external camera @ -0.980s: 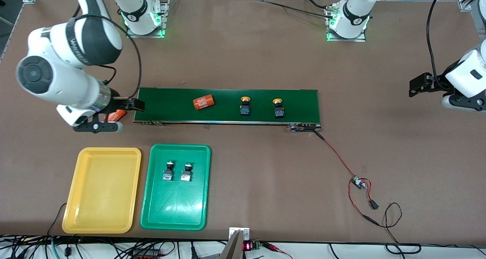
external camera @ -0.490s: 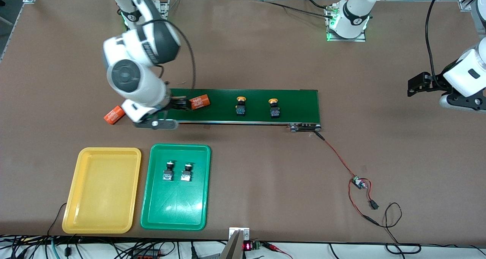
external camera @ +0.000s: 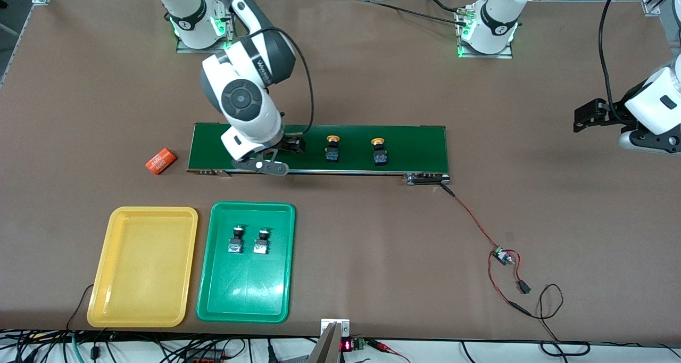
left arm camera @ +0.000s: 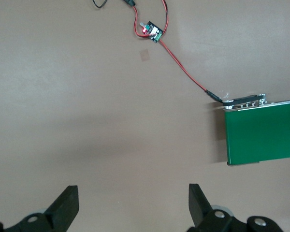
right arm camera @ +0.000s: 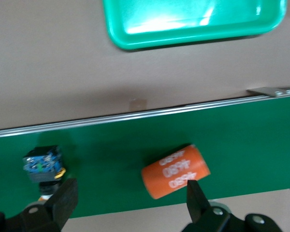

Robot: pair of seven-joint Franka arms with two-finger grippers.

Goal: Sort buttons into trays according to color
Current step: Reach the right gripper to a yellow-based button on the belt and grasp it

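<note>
Brown worktop (external camera: 372, 86), green belt (external camera: 415, 139) across the middle. Right claw (right arm camera: 130, 203) over the belt, wide open, empty, above an orange cylinder (right arm camera: 175, 171); yellow button (external camera: 332, 149) beside it on the belt, second yellow button (external camera: 379, 151) toward the left arm's end. Another cylinder (external camera: 160, 161) on the worktop off the belt's end. Two black buttons (external camera: 248, 239) side by side in green tray (external camera: 245, 299); yellow tray (external camera: 142, 299) just beside. Left claw (left arm camera: 133, 205) waiting wide open, empty, over bare worktop near the belt's other end.
</note>
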